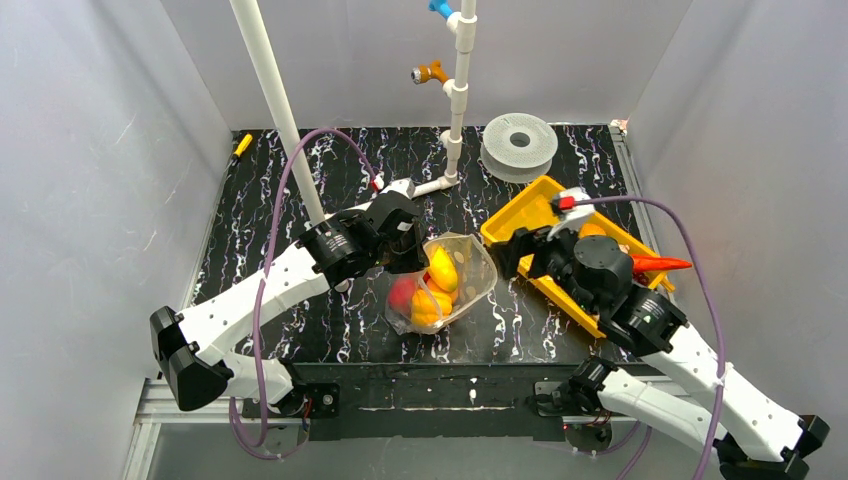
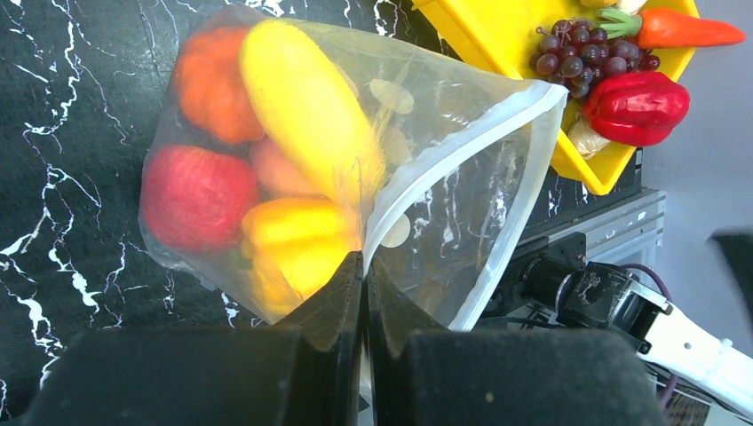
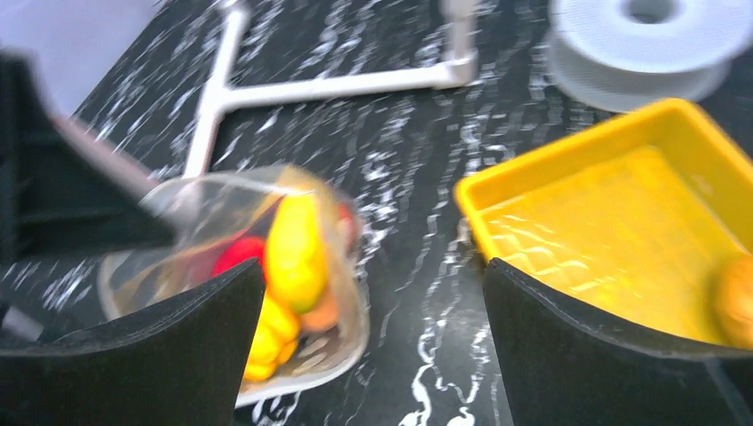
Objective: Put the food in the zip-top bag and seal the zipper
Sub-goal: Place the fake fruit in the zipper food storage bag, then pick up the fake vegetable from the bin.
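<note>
Black marbled counter (image 1: 340, 340) carries everything. Yellow tray (image 1: 520, 215) sits on the R side, angled, w/ some pieces left in it: red pepper (image 2: 635, 106), grapes (image 2: 582, 49), carrot (image 2: 684, 31). Clear bag (image 1: 475, 270) lies on the counter just L of the tray, near the middle, mouth gaping toward the tray. Inside it, food (image 2: 302, 133) is packed at the closed end: yellow, orange & red pieces touching each other. L hand (image 2: 364, 266) is clenched on the bag's rim, fingers pinched tight on the zipper (image 2: 462, 151), which runs off as a whitish strip round the open mouth; not sealed. R hand (image 3: 373, 266) is released, fingers wide apart w/ nothing btwn them, hovering about where bag & tray meet.
</note>
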Available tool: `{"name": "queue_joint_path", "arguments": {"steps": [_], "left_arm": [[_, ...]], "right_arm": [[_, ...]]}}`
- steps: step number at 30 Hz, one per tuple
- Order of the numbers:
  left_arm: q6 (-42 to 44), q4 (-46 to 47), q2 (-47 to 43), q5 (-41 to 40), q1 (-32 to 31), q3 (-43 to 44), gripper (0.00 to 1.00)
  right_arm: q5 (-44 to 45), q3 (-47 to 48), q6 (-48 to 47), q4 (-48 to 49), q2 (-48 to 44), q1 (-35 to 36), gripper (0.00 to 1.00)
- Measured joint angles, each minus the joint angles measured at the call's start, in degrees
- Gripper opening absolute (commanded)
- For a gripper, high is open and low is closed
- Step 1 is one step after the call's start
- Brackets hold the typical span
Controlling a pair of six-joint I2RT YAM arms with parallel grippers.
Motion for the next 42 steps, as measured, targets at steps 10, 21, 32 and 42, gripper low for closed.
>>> {"name": "queue_joint_path", "arguments": {"steps": [10, 21, 32, 42], "left_arm": [[0.00, 0.24, 0.00, 0.15, 0.00, -0.22, 0.00], [0.02, 0.34, -1.01, 0.26, 0.00, -1.18, 0.00], [0.02, 0.35, -1.03, 0.31, 0.02, -1.18, 0.00], [0.02, 0.35, -1.03, 0.41, 0.02, -1.18, 0.00]], "right_arm": [[23.05, -0.77, 14.85, -10.04, 2.78, -12.39, 0.98], [19.43, -5.21, 31.37, -21.84, 9.44, -41.44, 0.98], [18.37, -5.18, 40.16, -28.73, 16.15, -54.72, 0.98], [15.96, -5.19, 40.43, -26.07, 20.57, -56.11, 0.98]]}}
